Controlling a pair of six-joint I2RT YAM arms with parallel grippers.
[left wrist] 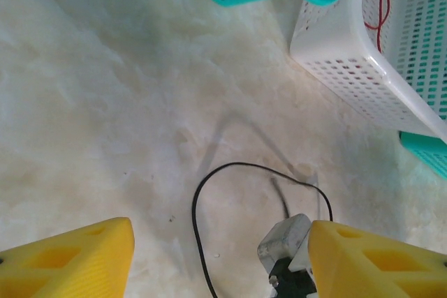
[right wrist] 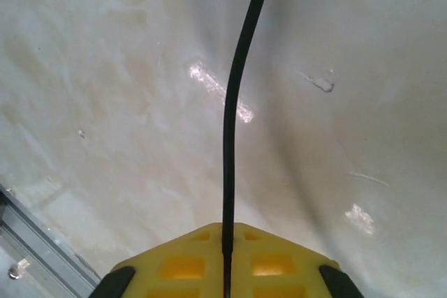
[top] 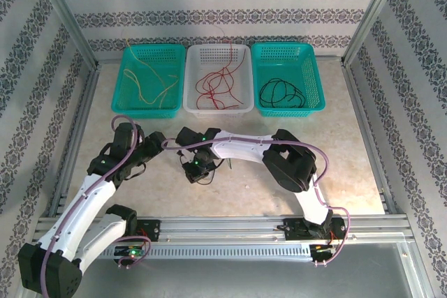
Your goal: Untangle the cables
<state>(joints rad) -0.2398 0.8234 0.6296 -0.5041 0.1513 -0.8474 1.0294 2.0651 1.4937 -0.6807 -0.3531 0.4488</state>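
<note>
One black cable (right wrist: 230, 116) runs straight up from between the yellow fingers of my right gripper (right wrist: 225, 227), which is shut on it just above the table. The same black cable (left wrist: 237, 163) hangs in a loop above the table between the wide-apart yellow fingers of my open left gripper (left wrist: 220, 232). From above, my right gripper (top: 200, 167) points down at mid-table and my left gripper (top: 155, 143) sits just to its left. Yellow cables (top: 150, 78), red cables (top: 220, 85) and black cables (top: 281, 92) lie in separate baskets at the back.
Three baskets stand side by side at the back: a teal basket (top: 150, 47) on the left, a white basket (top: 218, 47) in the middle, a teal basket (top: 286, 45) on the right. Metal frame rails border the table. The white basket (left wrist: 349, 61) is near my left gripper.
</note>
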